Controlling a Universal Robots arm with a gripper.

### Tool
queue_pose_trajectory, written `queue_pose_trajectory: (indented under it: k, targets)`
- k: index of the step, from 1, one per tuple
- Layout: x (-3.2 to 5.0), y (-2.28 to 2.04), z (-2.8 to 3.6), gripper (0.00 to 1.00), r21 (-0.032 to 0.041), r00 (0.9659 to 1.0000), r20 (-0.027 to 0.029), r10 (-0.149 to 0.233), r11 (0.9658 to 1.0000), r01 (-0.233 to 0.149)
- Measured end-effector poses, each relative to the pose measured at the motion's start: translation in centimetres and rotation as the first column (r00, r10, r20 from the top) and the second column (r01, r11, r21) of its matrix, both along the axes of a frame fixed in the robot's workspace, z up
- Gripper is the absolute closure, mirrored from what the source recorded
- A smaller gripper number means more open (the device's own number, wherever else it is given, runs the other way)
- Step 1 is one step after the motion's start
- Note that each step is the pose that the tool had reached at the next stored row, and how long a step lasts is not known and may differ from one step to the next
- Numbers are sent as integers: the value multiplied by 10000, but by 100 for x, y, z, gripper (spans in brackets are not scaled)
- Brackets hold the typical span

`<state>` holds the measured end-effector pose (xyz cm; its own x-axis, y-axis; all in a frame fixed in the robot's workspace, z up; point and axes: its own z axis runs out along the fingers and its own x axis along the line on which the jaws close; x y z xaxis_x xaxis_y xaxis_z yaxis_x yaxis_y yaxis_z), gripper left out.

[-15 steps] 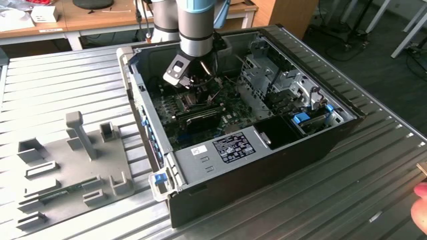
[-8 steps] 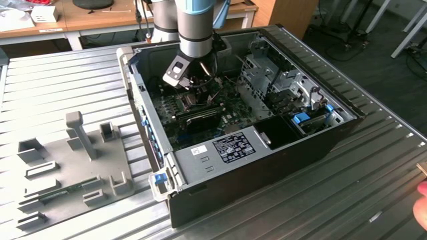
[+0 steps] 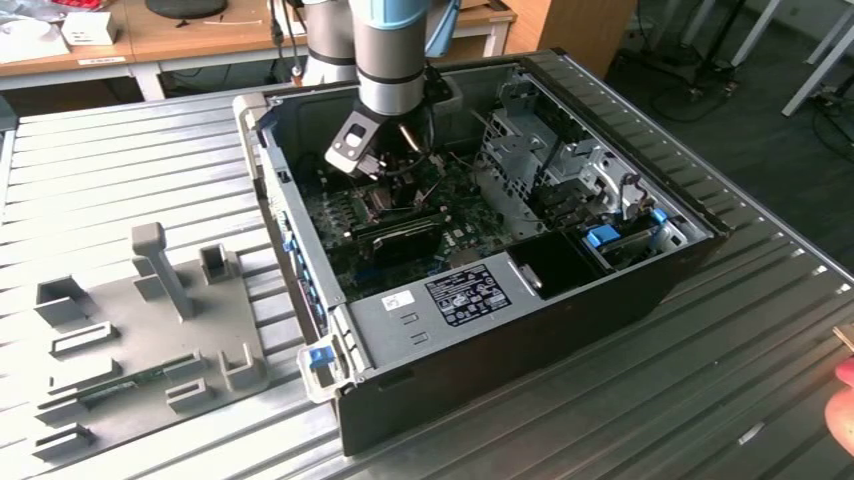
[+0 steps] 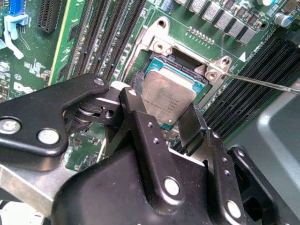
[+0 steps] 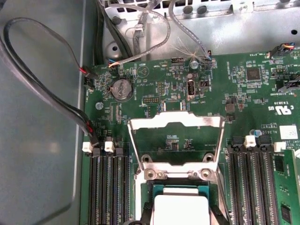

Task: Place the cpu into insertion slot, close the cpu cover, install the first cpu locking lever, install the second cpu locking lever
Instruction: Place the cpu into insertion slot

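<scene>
Using the square, dark-centred insertion slot (image 4: 145, 44) with its silvery metal rim as my reference point. It's on the big green circuit board (image 5: 243, 108) inside an open black tower case (image 3: 587, 330) lying on a ribbed metal table (image 3: 134, 170). A grey plastic fixture tray (image 3: 147, 340) sits well away from the slot, outside the case. Long black memory slots (image 4: 108, 37) run along both sides of the slot, pretty close. The thin silvery cpu cover (image 5: 174, 118), a square frame with a window, is swung up and stands open at one edge of the slot, so the socket is exposed. Beyond the cover there's a round silver coin battery (image 5: 123, 89) and a loop of grey cables (image 5: 42, 89). A thin bare metal lever rod (image 4: 262, 83) pokes out sideways from one corner of the slot. The grey robot arm (image 3: 394, 60) comes down right over the slot, and its black two-finger gripper (image 4: 163, 112) hides one side of it in the second wrist view. The claw is narrowed to chip width, with its fingers (image 4: 140, 126) pressed on two opposite edges of the small flat square cpu (image 4: 166, 91). The chip has a dull silvery-tan metal lid and a green border peeking out, and it's right in the slot's opening, lined up with it. Can't tell if it's fully seated.
</scene>
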<state>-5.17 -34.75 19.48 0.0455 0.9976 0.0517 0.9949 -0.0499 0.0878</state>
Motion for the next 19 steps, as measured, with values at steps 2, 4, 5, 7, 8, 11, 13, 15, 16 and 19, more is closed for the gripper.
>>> queue_pose_trajectory:
  k: [2, 4, 5, 7, 8, 11, 13, 15, 16, 19]
  targets:
    - [-2, 2, -1, 46, 0, 10000, 0, 1, 10000, -1]
    - [-2, 4, -2, 46, -2, 10000, -1, 0, 10000, 0]
    - [-2, 5, -2, 46, -2, 10000, -1, 0, 10000, 0]
    - [-2, 5, -4, 46, -1, 10000, -1, 0, 10000, 0]
    - [-2, 5, -8, 46, 1, 10000, 1, 1, 10000, -1]
    - [-2, 4, -19, 46, -2, 10000, -3, 0, 10000, 0]
    - [-3, 4, -22, 46, -4, 10000, -5, 0, 10000, 0]
    - [-2, 4, -24, 46, -1, 10000, -2, 0, 10000, 0]
    - [-2, 4, -25, 46, 0, 10000, -1, 0, 10000, 0]
    - [-2, 5, -25, 46, 0, 10000, -1, 0, 10000, 0]
